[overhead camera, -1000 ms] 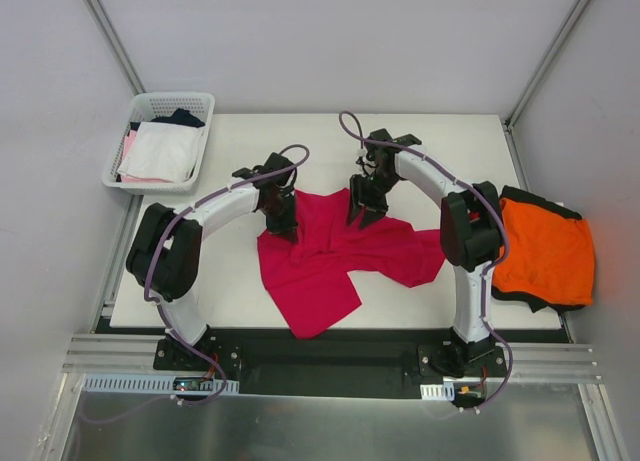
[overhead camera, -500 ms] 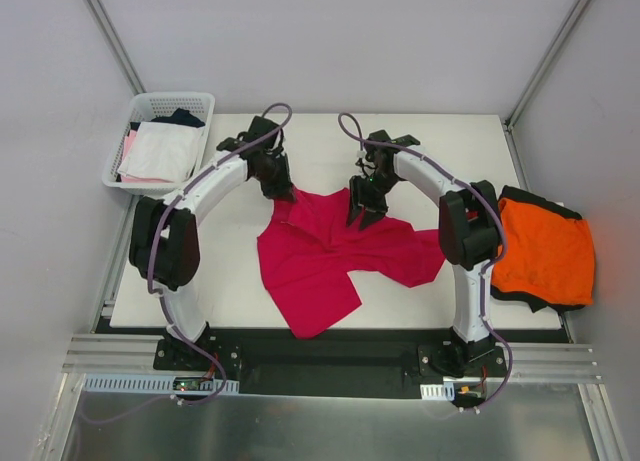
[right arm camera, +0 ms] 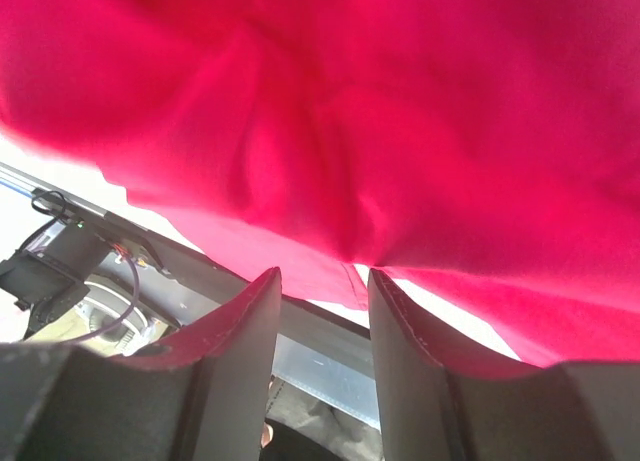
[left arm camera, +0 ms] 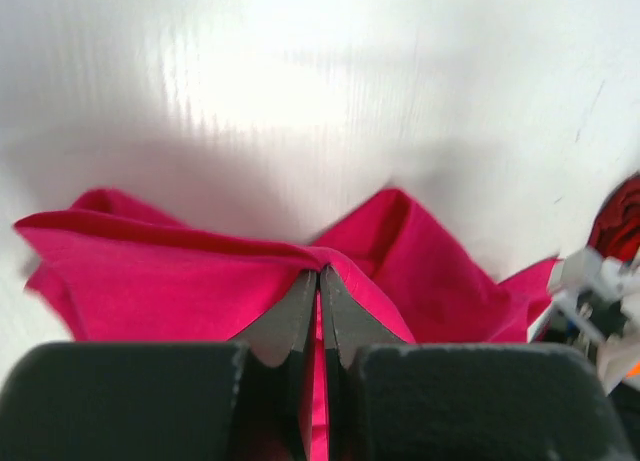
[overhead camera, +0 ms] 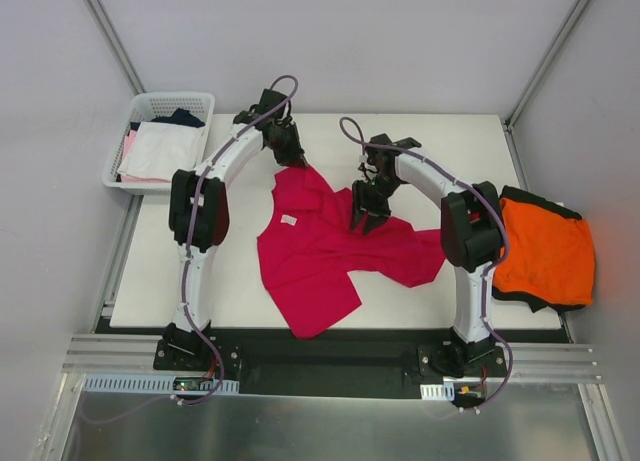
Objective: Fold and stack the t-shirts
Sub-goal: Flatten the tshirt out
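While spreading the crimson t-shirt (overhead camera: 310,266) crumpled at mid-table, pinches its far-left edge in the clamped left gripper (left arm camera: 320,276) and poises the half-spread, empty right gripper (overhead camera: 366,217) over its middle. Next, probably: pull outward, smoothing before folding.

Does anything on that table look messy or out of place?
Yes. The crimson t-shirt lies crumpled and twisted in the middle of the table, one edge pinched in the left gripper. The orange t-shirt hangs over the right edge.
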Controlling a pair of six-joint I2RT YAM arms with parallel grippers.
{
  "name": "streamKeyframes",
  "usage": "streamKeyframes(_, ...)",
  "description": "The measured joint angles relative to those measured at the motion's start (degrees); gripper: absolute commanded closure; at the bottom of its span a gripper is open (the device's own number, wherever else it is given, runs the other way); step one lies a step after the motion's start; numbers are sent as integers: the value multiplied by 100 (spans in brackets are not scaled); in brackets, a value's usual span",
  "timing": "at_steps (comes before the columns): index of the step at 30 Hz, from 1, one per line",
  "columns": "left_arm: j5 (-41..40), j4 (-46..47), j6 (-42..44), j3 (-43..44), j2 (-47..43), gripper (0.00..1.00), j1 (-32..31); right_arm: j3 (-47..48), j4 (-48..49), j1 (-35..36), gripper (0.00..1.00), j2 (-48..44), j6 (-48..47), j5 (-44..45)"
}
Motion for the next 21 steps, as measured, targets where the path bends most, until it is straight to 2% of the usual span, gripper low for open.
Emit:
streamKeyframes(11, 2, -13, -310, 1296, 977, 100, 496, -214, -39, 0, 57, -284, -7, 98)
streamKeyframes(17, -116, 59, -398, 2361, 1362, 83, 769, -221, -42, 0, 57, -282, -4, 63)
streamKeyframes(18, -131, 109, -431, 2494, 1408, 78, 785, -223, -42, 7, 57, -282, -2, 52)
streamKeyframes(19, -136, 177, -466, 2570, 1440, 67, 787, -225, -42, 7, 57, -282, -2, 48)
streamKeyframes(21, -120, 372, -522, 2691, 1537, 56, 782, -271, -26, 15, 57, -282, -2, 42)
